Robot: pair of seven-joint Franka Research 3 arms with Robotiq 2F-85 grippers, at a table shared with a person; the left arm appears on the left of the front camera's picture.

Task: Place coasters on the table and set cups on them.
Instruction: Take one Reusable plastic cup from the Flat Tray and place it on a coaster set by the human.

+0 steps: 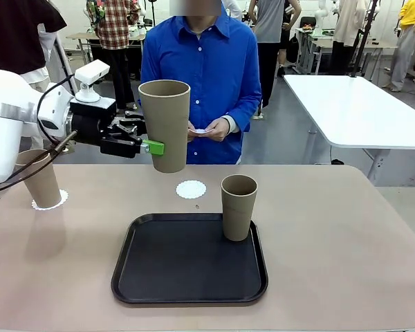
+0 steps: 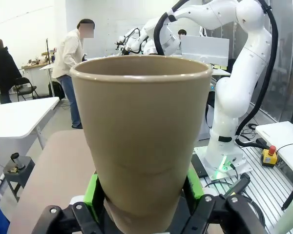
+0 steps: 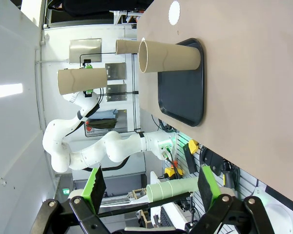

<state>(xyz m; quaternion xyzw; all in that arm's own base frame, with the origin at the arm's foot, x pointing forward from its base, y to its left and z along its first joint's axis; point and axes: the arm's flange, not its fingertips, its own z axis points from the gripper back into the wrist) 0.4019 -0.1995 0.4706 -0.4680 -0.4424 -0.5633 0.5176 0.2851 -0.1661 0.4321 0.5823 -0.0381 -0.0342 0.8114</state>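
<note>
The left gripper (image 1: pixel 152 146) is clamped on the lower part of a cup (image 1: pixel 164 124). The cup hangs upright in the air over the far side of the table (image 1: pixel 346 235), a little behind and left of the bare coaster (image 1: pixel 191 189). The grip sits low on a tall tapered wall, so the cup is top-heavy; a quick swing or a hard stop could tilt it in the jaws. In the left wrist view the wall looks faintly creased near the pads, so too much squeeze may deform it. The bare coaster is thin paper, barely wider than the base. A descent off centre would leave the cup half on it, and any sideways drag at touch-down would likely push or crease it. Letting go before the base sits flat could tip the cup toward the tray (image 1: pixel 128 277), where the third cup (image 1: pixel 238 207) stands. The person's hands (image 1: pixel 218 128) hold another coaster (image 1: pixel 202 130) just behind the path, so a reach in risks a bump. The left cup (image 1: pixel 43 181) stands on its coaster (image 1: pixel 55 202). The right gripper (image 3: pixel 151 187) is spread wide, holding nothing
</note>
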